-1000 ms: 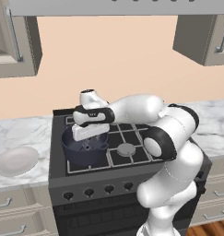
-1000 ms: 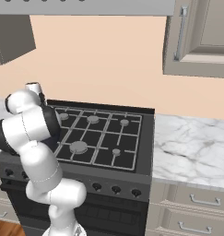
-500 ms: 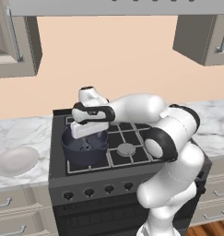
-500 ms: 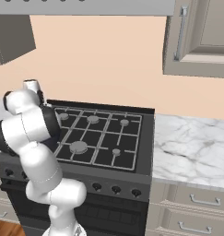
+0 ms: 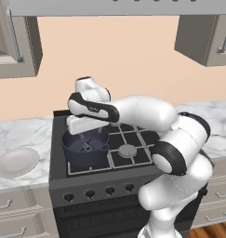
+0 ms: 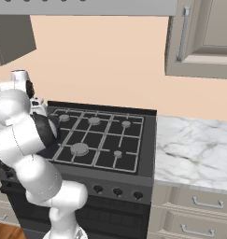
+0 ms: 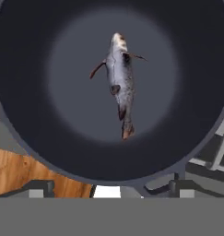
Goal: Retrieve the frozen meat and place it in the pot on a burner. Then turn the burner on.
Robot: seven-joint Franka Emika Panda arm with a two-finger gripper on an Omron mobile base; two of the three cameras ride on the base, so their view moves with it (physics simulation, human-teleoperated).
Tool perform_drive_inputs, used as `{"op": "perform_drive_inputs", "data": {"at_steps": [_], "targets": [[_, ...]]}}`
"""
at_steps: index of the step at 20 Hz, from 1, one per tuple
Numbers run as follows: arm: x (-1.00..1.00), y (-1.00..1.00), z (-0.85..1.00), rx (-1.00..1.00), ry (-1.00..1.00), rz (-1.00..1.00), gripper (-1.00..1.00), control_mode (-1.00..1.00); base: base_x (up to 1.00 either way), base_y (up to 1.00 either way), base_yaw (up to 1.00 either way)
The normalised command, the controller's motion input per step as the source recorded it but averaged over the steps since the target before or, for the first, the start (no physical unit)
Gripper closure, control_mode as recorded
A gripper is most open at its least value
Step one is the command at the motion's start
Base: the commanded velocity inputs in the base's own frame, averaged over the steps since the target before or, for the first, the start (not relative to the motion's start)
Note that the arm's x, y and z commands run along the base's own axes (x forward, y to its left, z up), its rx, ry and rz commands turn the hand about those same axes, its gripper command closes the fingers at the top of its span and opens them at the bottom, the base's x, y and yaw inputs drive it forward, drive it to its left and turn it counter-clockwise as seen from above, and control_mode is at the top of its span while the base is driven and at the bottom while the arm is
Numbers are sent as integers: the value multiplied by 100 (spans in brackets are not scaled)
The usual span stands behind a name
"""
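The pot (image 5: 84, 152) is dark blue-grey and stands on the stove's front left burner. The frozen meat (image 5: 87, 147) lies loose on its bottom. In the hand view the frozen meat (image 7: 119, 83) is a grey, fish-like piece with brown ends, in the middle of the round pot (image 7: 30, 60). My gripper (image 5: 87, 135) hangs just above the pot's rim, pointing straight down. The gripper (image 7: 109, 189) is open, its tips wide apart at the bottom edge, with nothing between them. In the right base view my own arm hides the pot.
A white round plate (image 5: 16, 161) lies on the marble counter left of the stove. The stove (image 6: 96, 140) has several burners under black grates, and a row of knobs (image 5: 99, 191) on its front panel. Wall cabinets hang above on both sides.
My hand has risen a little above the pot and shifted slightly left. The meat stays on the pot's bottom.
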Motion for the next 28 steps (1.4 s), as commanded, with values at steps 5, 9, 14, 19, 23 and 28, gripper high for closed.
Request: {"op": "perform_drive_inputs", "data": {"at_steps": [5, 9, 14, 19, 23, 28], "targets": [[-94, 0, 54, 0, -4, -17, -100, -100, 0, 0, 0], [-100, 0, 35, 0, -14, -16, -100, -100, 0, 0, 0], [-100, 0, 26, 0, -24, -15, -100, -100, 0, 0, 0], [-100, 0, 3, 0, -38, -3, -100, -100, 0, 0, 0], [-99, 2, -2, 0, -37, 0, -100, -100, 0, 0, 0], [-80, 9, -11, 0, -32, 1, -100, -100, 0, 0, 0]]}}
